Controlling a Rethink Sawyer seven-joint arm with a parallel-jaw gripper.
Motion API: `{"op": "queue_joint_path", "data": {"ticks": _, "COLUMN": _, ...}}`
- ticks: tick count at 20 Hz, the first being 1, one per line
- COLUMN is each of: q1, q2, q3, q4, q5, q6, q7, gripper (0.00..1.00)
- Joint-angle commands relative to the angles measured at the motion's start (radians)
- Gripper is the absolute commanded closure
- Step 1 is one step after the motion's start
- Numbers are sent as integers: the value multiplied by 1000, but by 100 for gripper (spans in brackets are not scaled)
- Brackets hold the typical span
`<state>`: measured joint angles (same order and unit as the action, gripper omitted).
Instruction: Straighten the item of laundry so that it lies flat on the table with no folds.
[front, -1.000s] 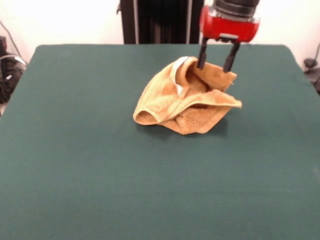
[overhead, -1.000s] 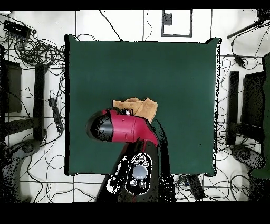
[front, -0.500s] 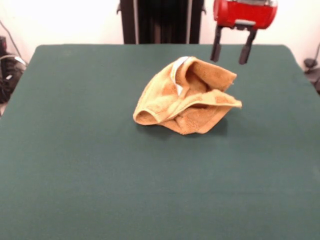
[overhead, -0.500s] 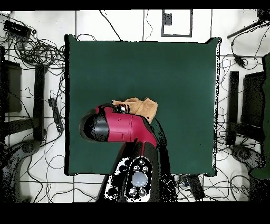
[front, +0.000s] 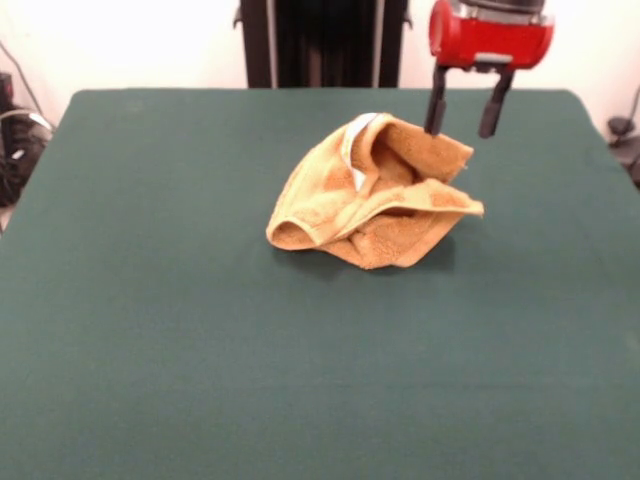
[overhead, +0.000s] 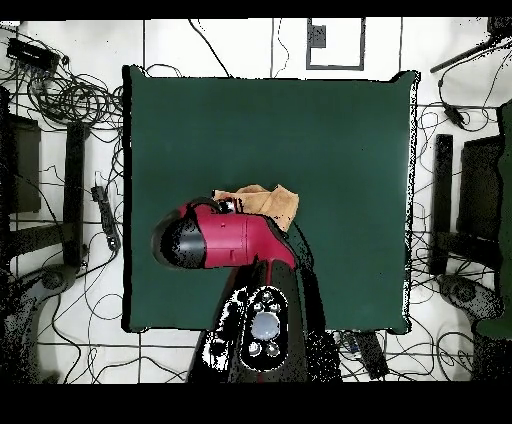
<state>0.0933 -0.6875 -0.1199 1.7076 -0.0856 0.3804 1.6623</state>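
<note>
The item of laundry (front: 375, 195) is an orange-tan towel lying crumpled and folded over itself in a raised heap on the green table (front: 150, 330), a little right of centre. A pale band shows along its upper left fold. My gripper (front: 462, 130) hangs open just above the heap's far right corner, with nothing between its fingers (front: 436, 105). In the overhead view the red arm (overhead: 225, 240) covers much of the towel (overhead: 270, 203), and only its upper right part shows.
Cables (overhead: 75, 100) and dark stands (overhead: 440, 190) lie on the floor around the table's sides. A black post (front: 320, 40) rises behind the table's far edge.
The open gripper left the towel's far right corner, rose and shifted right, and has now dipped slightly lower again. The towel heap has kept its shape.
</note>
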Motion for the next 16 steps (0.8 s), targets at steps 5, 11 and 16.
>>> {"op": "queue_joint_path", "data": {"ticks": 5, "q1": -39, "q2": 88, "q3": 183, "q4": 44, "q5": -157, "q6": -54, "q7": -23, "gripper": 0}}
{"op": "queue_joint_path", "data": {"ticks": 11, "q1": -59, "q2": 90, "q3": 227, "q4": 27, "q5": -229, "q6": -6, "q7": -67, "gripper": 0}}
{"op": "queue_joint_path", "data": {"ticks": 16, "q1": -60, "q2": 62, "q3": 259, "q4": 31, "q5": -254, "q6": 44, "q7": -58, "gripper": 0}}
